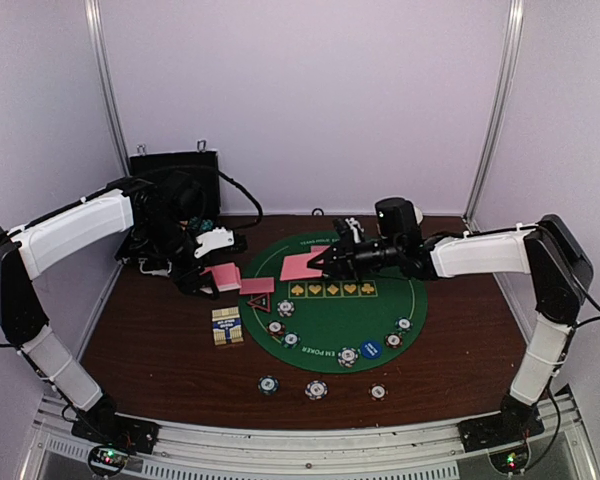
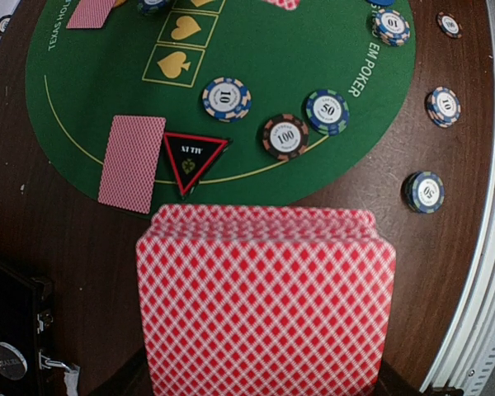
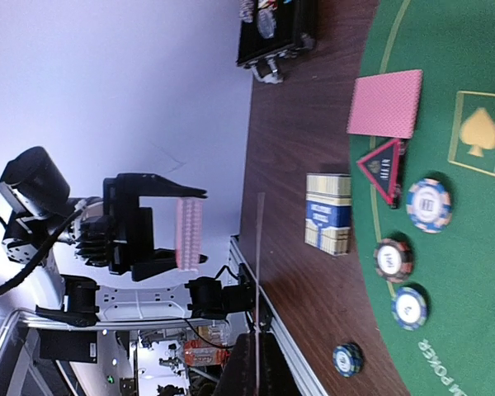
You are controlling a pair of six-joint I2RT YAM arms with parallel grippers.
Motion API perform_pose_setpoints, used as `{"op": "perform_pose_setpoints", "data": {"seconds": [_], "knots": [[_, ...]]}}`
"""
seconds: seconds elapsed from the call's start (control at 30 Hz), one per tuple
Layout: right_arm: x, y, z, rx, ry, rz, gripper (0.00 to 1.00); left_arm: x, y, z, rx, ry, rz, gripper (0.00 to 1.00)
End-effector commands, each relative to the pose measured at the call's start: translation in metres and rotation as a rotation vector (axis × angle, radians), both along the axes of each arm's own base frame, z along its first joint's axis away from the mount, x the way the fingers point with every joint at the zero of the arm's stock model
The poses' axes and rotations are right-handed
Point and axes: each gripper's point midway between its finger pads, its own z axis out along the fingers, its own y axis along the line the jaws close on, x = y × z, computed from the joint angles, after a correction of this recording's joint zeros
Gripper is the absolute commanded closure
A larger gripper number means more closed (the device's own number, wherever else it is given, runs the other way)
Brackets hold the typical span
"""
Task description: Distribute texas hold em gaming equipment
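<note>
My left gripper (image 1: 218, 276) holds a thick deck of pink-backed cards (image 2: 264, 297), held above the brown table left of the green mat (image 1: 330, 310); the deck hides its fingertips. My right gripper (image 3: 258, 340) is shut on one card (image 3: 258, 264), seen edge-on, over the mat's back part (image 1: 320, 264). A card (image 2: 132, 162) lies face down at the mat's left edge beside the black-and-red triangular marker (image 2: 191, 157). Another card (image 2: 91, 12) lies farther on. Chips marked 10 (image 2: 226, 98), 100 (image 2: 285, 136) and 50 (image 2: 327, 111) sit near the marker.
A blue and yellow card box (image 1: 227, 326) stands on the table left of the mat. The black case (image 1: 175, 175) is open at the back left. A blue disc (image 1: 371, 349) lies on the mat, and three chips (image 1: 316, 389) lie on the wood by the front edge.
</note>
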Motion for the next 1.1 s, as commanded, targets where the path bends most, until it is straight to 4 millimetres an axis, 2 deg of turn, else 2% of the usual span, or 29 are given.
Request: {"op": "perform_pose_setpoints", "data": {"seconds": [0.0, 0.13, 0.3, 0.53, 0.73, 0.9, 1.07], "knots": [[-0.007, -0.046, -0.029, -0.119, 0.008, -0.013, 1.0, 0.002, 0.0, 0.017, -0.027, -0.041, -0.002, 1.0], [-0.018, -0.082, -0.067, -0.264, 0.038, -0.013, 1.0, 0.002, 0.0, 0.017, -0.025, -0.038, -0.003, 1.0], [-0.024, -0.109, -0.096, -0.381, 0.048, -0.013, 1.0, 0.002, -0.001, 0.018, -0.032, -0.039, -0.002, 1.0], [-0.025, -0.122, -0.123, -0.497, 0.06, 0.01, 1.0, 0.001, -0.001, 0.019, -0.033, -0.033, -0.004, 1.0], [-0.025, -0.128, -0.137, -0.55, 0.067, 0.017, 1.0, 0.001, -0.001, 0.018, -0.031, -0.03, -0.004, 1.0], [-0.025, -0.139, -0.146, -0.629, 0.064, 0.012, 0.85, 0.0, -0.001, 0.019, -0.034, -0.032, -0.006, 1.0], [-0.016, -0.152, -0.134, -0.719, -0.003, -0.018, 0.62, 0.0, -0.001, 0.019, -0.034, -0.031, -0.006, 1.0]]}}
